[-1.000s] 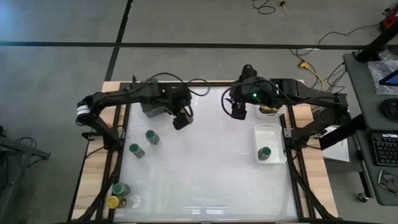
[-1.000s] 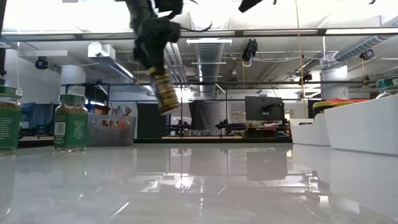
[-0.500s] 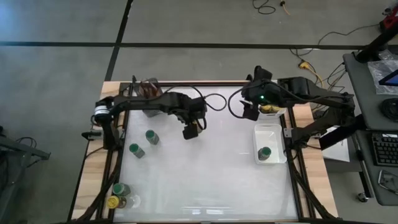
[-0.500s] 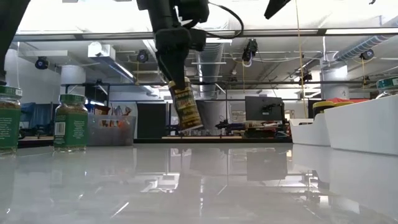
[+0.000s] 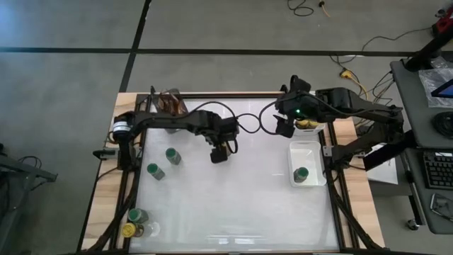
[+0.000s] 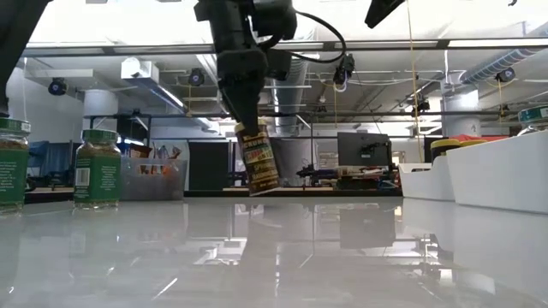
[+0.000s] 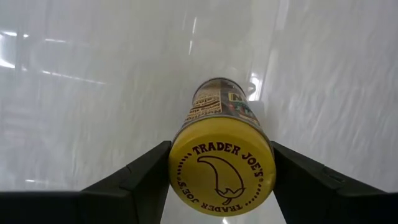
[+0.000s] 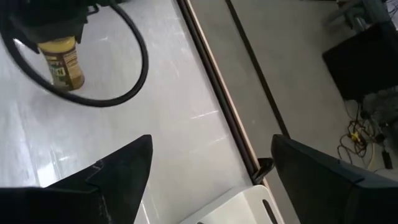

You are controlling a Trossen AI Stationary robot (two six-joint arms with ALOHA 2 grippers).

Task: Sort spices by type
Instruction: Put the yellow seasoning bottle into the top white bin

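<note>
- Left hand (image 5: 220, 153) has moved from the counter's (image 5: 241, 198) back-left area toward centre vs. 1 s ago; it has also come lower, w/ the jar base now just above the surface in low view.
- Left hand grips a yellow-lid jar (image 7: 222, 163) by the lid, fingers (image 7: 146, 174) on both sides. Jar hangs tilted.
- Lid text: "TRADER JOE'S", w/ pepper logo. Side label not legible.
- Right hand (image 5: 285, 127) has shifted right, now at back-right near the white trays (image 5: 306, 150); fingers (image 8: 118, 171) spread wide, nothing between.
- Green-lid jars (image 5: 173, 156): two at left-centre, unchanged; one in the nearer tray (image 5: 301, 173). Further jars at front-left corner (image 5: 134, 222).
</note>
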